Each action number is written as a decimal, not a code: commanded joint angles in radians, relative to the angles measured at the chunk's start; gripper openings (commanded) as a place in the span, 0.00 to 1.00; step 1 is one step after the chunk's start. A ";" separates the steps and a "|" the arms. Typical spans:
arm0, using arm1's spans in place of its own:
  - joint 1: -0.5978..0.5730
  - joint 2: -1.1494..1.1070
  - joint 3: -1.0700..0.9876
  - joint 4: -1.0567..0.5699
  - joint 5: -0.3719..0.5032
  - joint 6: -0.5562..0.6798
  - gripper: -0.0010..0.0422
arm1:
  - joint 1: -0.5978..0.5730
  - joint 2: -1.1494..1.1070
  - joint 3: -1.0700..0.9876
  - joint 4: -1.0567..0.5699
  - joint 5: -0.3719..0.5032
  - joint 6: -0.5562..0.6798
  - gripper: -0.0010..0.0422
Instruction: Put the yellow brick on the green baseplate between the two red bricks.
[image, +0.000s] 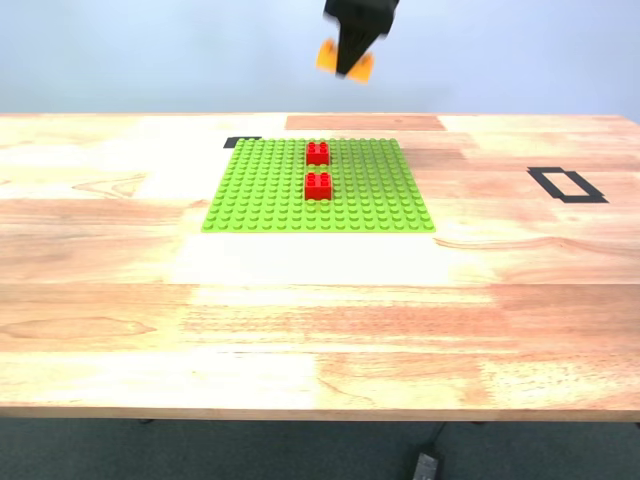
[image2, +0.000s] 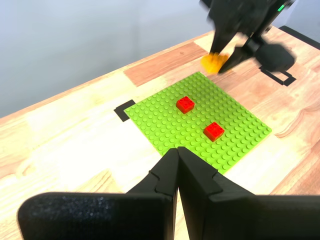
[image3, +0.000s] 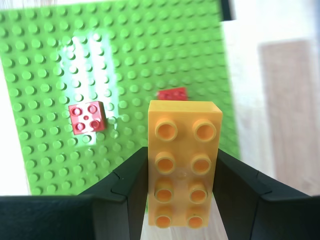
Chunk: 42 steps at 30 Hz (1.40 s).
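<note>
Two red bricks (image: 318, 170) below my second tool's (image3: 182, 175) yellow brick (image3: 183, 165).

yellow brick (image3: 183, 167): airborne, studs showing | green baseplate (image: 260, 195): flat on table | two red bricks (image: 318, 153): on baseplate, apart

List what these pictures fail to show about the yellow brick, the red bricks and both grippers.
- Yellow brick, exterior view: my second gripper covers most of it, and it is blurred.
- Far red brick, second wrist view: partly behind the yellow brick.
- My first gripper: outside the exterior view.
- Second arm, exterior view: cut off by the top edge.
</note>
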 joint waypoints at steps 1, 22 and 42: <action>0.000 0.000 -0.007 -0.001 0.000 0.000 0.02 | 0.014 0.054 0.008 -0.014 -0.001 -0.013 0.05; 0.000 -0.002 -0.009 0.007 0.000 0.010 0.02 | 0.082 0.198 -0.014 0.059 0.042 -0.079 0.05; 0.000 -0.002 -0.010 0.008 0.000 0.010 0.02 | 0.085 0.198 -0.080 0.108 0.043 -0.077 0.05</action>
